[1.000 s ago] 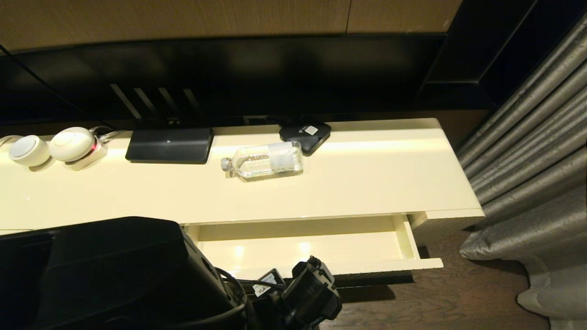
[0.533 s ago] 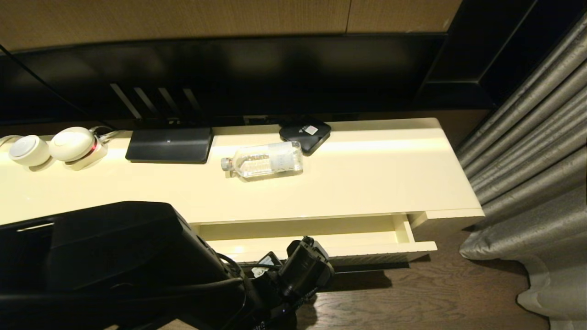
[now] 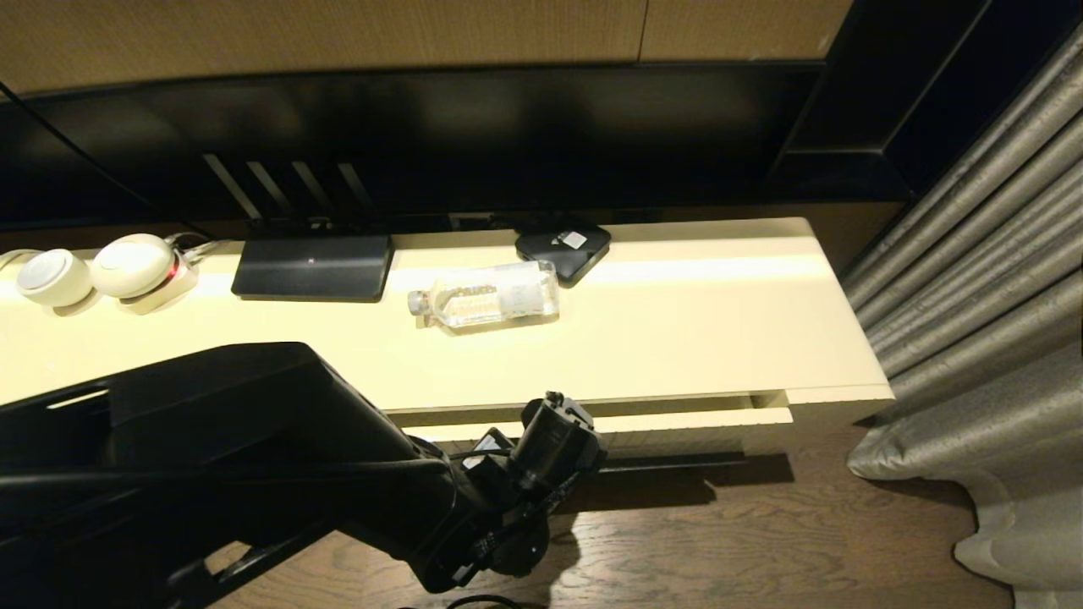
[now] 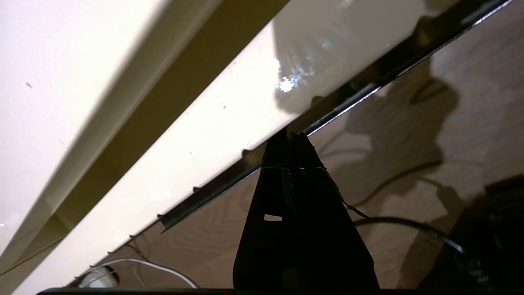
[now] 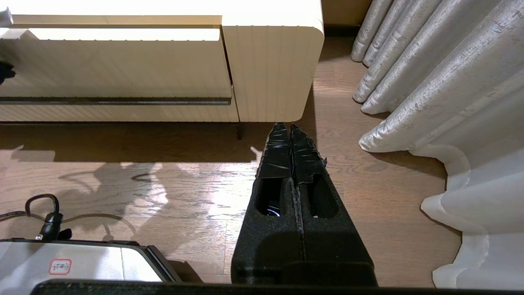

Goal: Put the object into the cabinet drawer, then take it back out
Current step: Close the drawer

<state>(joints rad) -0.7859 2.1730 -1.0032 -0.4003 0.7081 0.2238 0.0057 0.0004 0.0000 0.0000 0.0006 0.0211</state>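
1. Water bottle (image 3: 486,295): small, clear, pale cap. It lies on its side on the cabinet top (image 3: 677,330), cap toward the robot's left, its base beside a black square box (image 3: 563,247). The whitish label carries dark print too small to read.
2. Black square box: bears a small pale sticker, not legible.
3. Cabinet drawer (image 3: 694,419): nearly shut, with a narrow gap into its inside showing between the cabinet top and the drawer front. A dark slot handle (image 4: 356,92) runs beneath the ribbed front.
4. Left pincer (image 4: 291,135): fingers pressed together, holding nothing, tips at the drawer front's lower edge by the slot handle.
5. Right pincer (image 5: 290,130): fingers together, empty, held back from the cabinet, pointing toward its rounded right corner.
6. Open room: bare cabinet top to the right of the bottle; grey curtain (image 3: 973,296) close beside the cabinet's right end.
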